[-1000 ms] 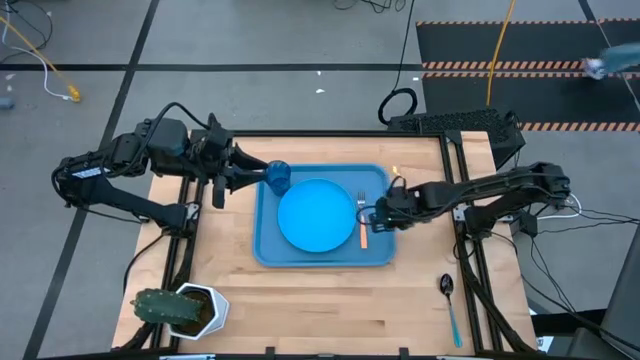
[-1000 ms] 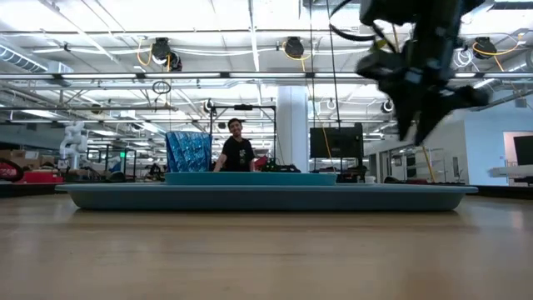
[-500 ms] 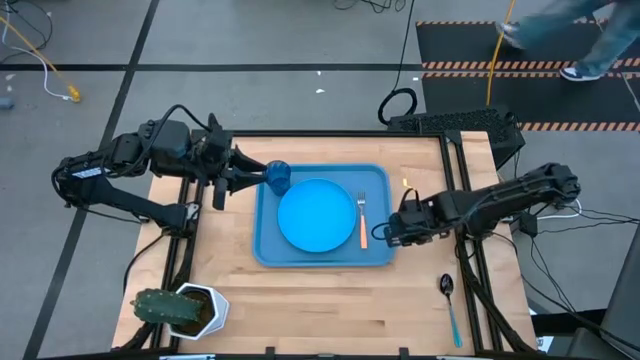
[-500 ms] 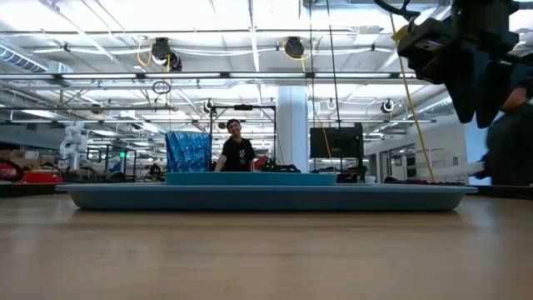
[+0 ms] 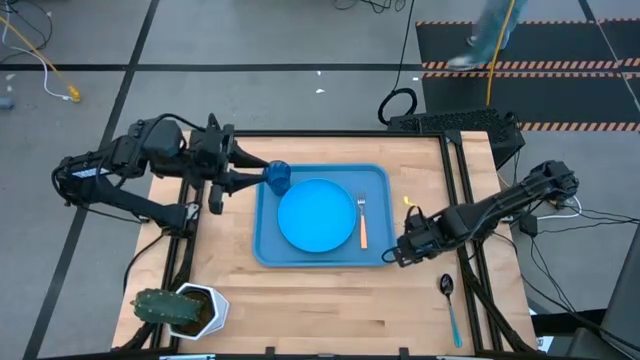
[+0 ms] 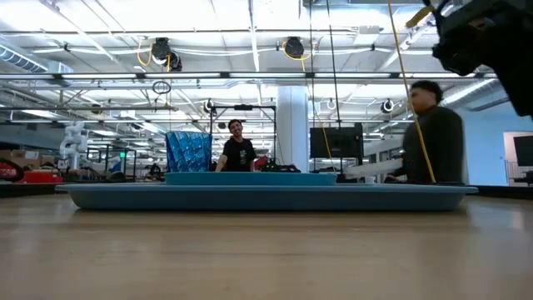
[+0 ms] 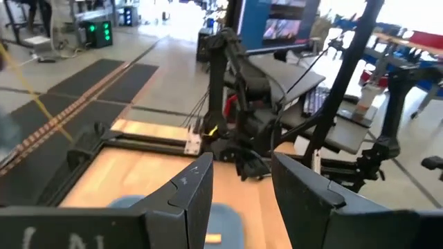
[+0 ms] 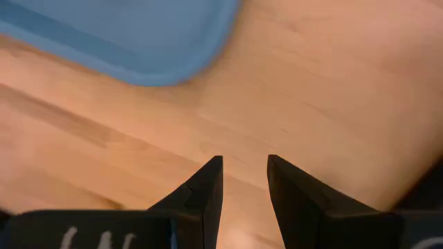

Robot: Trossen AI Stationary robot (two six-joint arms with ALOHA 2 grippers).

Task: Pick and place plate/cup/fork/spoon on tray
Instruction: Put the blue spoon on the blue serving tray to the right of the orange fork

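The small fork with silver tines and an orange handle (image 5: 362, 221) lies on the large rectangular blue plastic tray (image 5: 268, 250), just right of the flat round bright-blue plastic plate (image 5: 316, 215) at the tray's middle; its long axis runs front to back, tines toward the far edge. The small translucent dark-blue plastic tumbler (image 5: 277, 177) stands upright in the tray's far-left corner. The small spoon with a dark metal bowl and thin light-blue handle (image 5: 450, 305) lies off the tray on the light wooden surface (image 5: 320, 310) near its front-right corner, bowl toward the far side, handle toward the front edge. A potted cactus in a white pot (image 5: 180, 308) sits at the front-left corner.

Beyond the surface opens a large workshop hall with ceiling lights (two people show there in the low view).

The left gripper (image 5: 252, 174) hangs high above the table, its fingers partly apart with nothing between them. The right gripper (image 5: 392, 253) hovers over bare wood by the tray's front-right corner, fingers narrowly apart and empty.
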